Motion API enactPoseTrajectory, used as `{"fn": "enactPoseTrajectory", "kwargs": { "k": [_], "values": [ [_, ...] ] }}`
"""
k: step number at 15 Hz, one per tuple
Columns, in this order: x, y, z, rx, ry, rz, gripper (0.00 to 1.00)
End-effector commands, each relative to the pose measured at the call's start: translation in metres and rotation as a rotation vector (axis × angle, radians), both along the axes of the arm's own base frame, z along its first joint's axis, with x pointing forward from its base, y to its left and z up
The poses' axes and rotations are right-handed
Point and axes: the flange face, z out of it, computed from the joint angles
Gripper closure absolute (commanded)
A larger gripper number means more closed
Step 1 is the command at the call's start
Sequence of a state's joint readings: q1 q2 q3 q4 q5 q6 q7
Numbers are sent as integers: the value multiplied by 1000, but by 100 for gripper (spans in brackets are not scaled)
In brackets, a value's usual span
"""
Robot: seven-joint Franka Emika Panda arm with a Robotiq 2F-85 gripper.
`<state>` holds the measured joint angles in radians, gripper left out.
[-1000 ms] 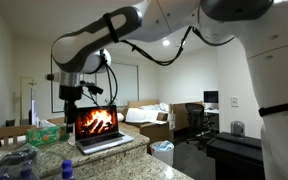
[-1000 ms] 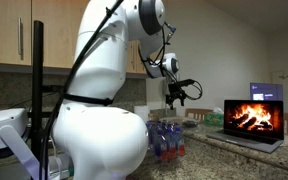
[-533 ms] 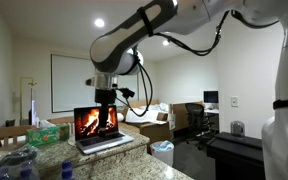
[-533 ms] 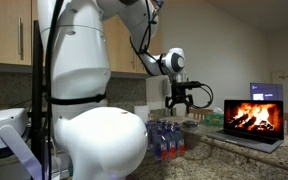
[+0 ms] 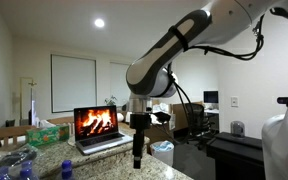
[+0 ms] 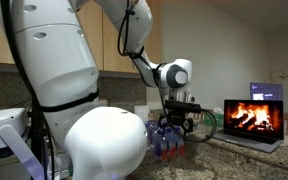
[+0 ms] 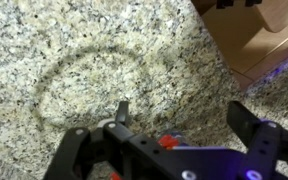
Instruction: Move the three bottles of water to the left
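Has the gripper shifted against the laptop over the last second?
Yes. In an exterior view the gripper has crossed from the left edge of the laptop screen to beyond its right side, and has dropped lower.

Arm [image 5: 179, 50]: white, glossy, rounded segments, with dark bands at the joints. Black cable [image 5: 188, 100] looped off the wrist. Gripper [image 7: 181, 112] was matte black; a blue-lit strip showed on its base in wrist view.
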<state>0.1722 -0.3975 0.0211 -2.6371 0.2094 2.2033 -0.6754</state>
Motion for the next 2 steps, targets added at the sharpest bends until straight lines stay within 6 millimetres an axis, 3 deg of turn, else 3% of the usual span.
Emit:
{"fn": "enactPoseTrajectory", "kwargs": {
  "k": [1, 2],
  "values": [
    [-2, 0, 2, 0, -3, -4, 0],
    [-2, 0, 4, 1, -8, -8, 0]
  ]
}}
